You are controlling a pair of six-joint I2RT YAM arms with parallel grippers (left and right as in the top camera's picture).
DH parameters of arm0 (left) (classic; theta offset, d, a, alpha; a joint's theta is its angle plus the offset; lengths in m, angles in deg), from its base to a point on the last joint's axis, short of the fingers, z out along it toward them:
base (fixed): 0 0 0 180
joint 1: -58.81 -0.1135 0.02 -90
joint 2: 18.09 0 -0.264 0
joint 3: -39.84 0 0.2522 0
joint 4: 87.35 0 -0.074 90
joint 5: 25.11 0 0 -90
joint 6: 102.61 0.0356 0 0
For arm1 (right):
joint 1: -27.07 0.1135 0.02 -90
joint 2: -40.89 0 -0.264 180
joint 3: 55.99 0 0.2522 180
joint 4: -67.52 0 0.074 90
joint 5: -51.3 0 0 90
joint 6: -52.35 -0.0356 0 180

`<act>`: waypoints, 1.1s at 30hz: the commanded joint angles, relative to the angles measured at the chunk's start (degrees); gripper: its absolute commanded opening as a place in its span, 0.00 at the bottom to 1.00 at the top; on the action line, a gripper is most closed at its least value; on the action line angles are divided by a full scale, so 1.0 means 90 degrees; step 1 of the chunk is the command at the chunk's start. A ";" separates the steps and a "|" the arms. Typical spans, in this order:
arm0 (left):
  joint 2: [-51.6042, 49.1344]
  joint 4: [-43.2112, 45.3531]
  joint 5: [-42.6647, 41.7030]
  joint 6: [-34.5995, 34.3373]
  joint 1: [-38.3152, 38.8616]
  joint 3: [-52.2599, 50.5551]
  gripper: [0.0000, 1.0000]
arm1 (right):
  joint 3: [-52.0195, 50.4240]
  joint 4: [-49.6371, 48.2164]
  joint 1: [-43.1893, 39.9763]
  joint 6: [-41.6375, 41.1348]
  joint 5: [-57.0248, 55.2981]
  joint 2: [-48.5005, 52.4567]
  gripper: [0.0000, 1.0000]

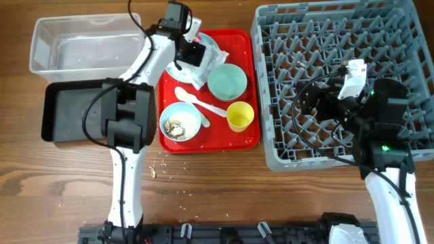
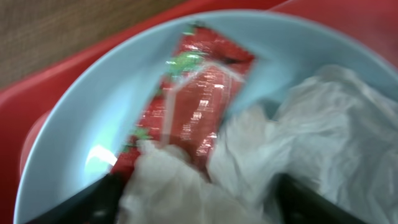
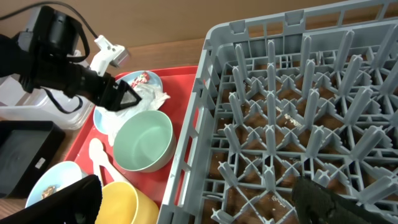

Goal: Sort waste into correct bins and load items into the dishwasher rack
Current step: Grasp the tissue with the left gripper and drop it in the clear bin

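A pale blue plate point(image 2: 87, 118) at the back of the red tray point(image 1: 247, 51) holds a red wrapper point(image 2: 196, 102) and a crumpled white napkin point(image 2: 311, 137). My left gripper point(image 2: 199, 208) is open, low over the plate, with a finger on each side of the napkin's near part. It also shows in the overhead view point(image 1: 192, 54). My right gripper point(image 3: 199, 208) is open and empty above the left part of the grey dishwasher rack point(image 3: 298, 93). On the tray are a mint bowl point(image 1: 227, 81), a yellow cup point(image 1: 239, 115), a white spoon point(image 1: 200, 103) and a blue bowl with food scraps point(image 1: 180, 123).
The clear tub point(image 1: 81, 41) stands at the back left, with the black tray point(image 1: 68, 112) in front of it. Both are left of the red tray. The left arm's forearm blocks part of the black tray. Crumbs point(image 1: 154, 173) lie on the table in front of the tray.
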 commanded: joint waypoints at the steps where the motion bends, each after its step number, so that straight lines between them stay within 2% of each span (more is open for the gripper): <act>1: -0.0481 -0.0015 0.0100 0.0109 0.0102 0.0073 0.58 | 0.0155 0.0000 -0.0019 -0.0066 0.0146 0.0046 1.00; 3: -0.0486 0.0024 0.0104 0.0109 0.0102 0.0073 0.11 | 0.0153 0.0000 -0.0019 -0.0068 0.0146 0.0046 1.00; 4: -0.0483 0.0056 0.0112 0.0107 0.0102 0.0073 0.04 | 0.0153 0.0000 -0.0019 -0.0068 0.0146 0.0046 1.00; 7: -0.0299 0.0102 0.0124 -0.0325 0.0085 0.0148 0.04 | 0.0153 0.0002 -0.0019 -0.0068 0.0146 0.0046 1.00; 13: 0.1248 -0.0097 0.0097 -0.2227 -0.0384 0.0512 0.04 | 0.0153 -0.0002 -0.0019 -0.0068 0.0146 0.0046 1.00; 18: 0.2276 -0.0736 0.0102 -0.2453 -0.1093 0.0512 0.04 | 0.0153 -0.0002 -0.0019 -0.0073 0.0146 0.0046 1.00; 23: 0.2106 -0.1183 0.0175 -0.3077 -0.2239 0.0500 0.04 | 0.0153 -0.0002 -0.0019 -0.0068 0.0146 0.0046 1.00; 29: 0.1020 -0.0923 0.0170 -0.3070 -0.3162 0.0500 0.05 | 0.0153 -0.0002 -0.0019 -0.0192 0.0143 0.0046 1.00; 31: 0.0916 -0.1015 0.0114 -0.3070 -0.3223 0.0500 0.17 | 0.0153 -0.0007 -0.0019 -0.0194 0.0146 0.0046 1.00; 32: 0.0918 -0.1069 0.0100 -0.3067 -0.3220 0.0500 0.30 | 0.0153 -0.0015 -0.0019 -0.0194 0.0146 0.0046 1.00; 33: 0.0957 -0.1071 0.0095 -0.3067 -0.3191 0.0503 0.39 | 0.0153 -0.0027 -0.0019 -0.0192 0.0146 0.0046 1.00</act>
